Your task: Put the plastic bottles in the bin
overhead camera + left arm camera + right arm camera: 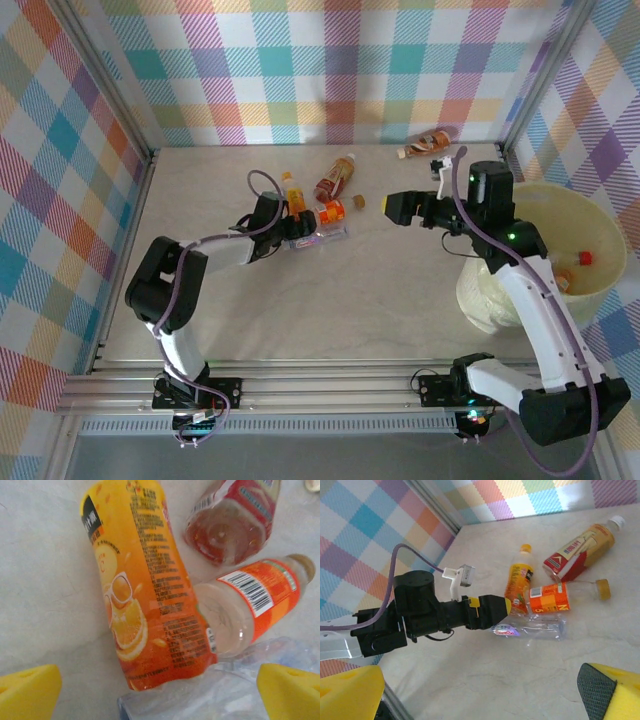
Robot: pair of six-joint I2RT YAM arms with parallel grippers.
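Note:
Four plastic bottles lie clustered mid-table: an orange-labelled one (293,195) (145,590) (519,582), a red-labelled one (335,177) (230,520) (580,550), a short clear one with an orange label (332,212) (255,600) (550,597), and a crushed clear one (325,237) (210,695) (535,629). My left gripper (285,228) (160,700) (492,611) is open, low over the clear bottle's end, fingers either side of it. My right gripper (400,208) (480,700) hangs open to the right of the cluster, holding nothing. The cream bin (560,192) stands at the right.
Another bottle (425,145) lies by the back wall, right of centre. Inside the bin, a red-capped bottle (585,258) shows. Checked walls enclose the table on the left, back and right. Bare tabletop lies in front of the cluster.

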